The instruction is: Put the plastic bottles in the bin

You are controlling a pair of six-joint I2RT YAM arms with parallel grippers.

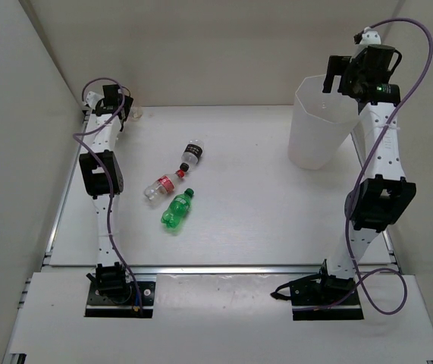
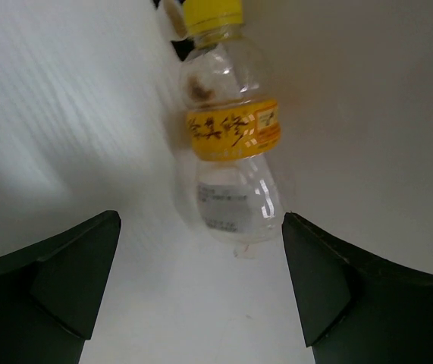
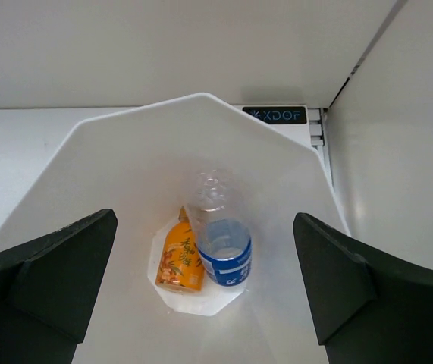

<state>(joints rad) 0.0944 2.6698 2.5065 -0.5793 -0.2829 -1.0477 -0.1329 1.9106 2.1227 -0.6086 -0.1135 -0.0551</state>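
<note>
Three bottles lie mid-table: a clear one with a black label [image 1: 193,152], a clear one with a red label [image 1: 161,186] and a green one [image 1: 177,211]. My left gripper [image 1: 122,112] is open at the far left corner, just short of a clear bottle with a yellow cap and orange-yellow label [image 2: 231,144], which lies beyond the open fingertips [image 2: 201,280]. My right gripper [image 1: 337,76] hangs open and empty above the bin [image 1: 318,125]. In the right wrist view the bin [image 3: 201,102] holds an orange bottle [image 3: 180,258] and a blue-labelled bottle [image 3: 224,246].
White walls close in the table at the back and both sides. The yellow-capped bottle lies close to the back wall [image 2: 368,91]. The bin stands at the far right near the right arm's column [image 1: 379,152].
</note>
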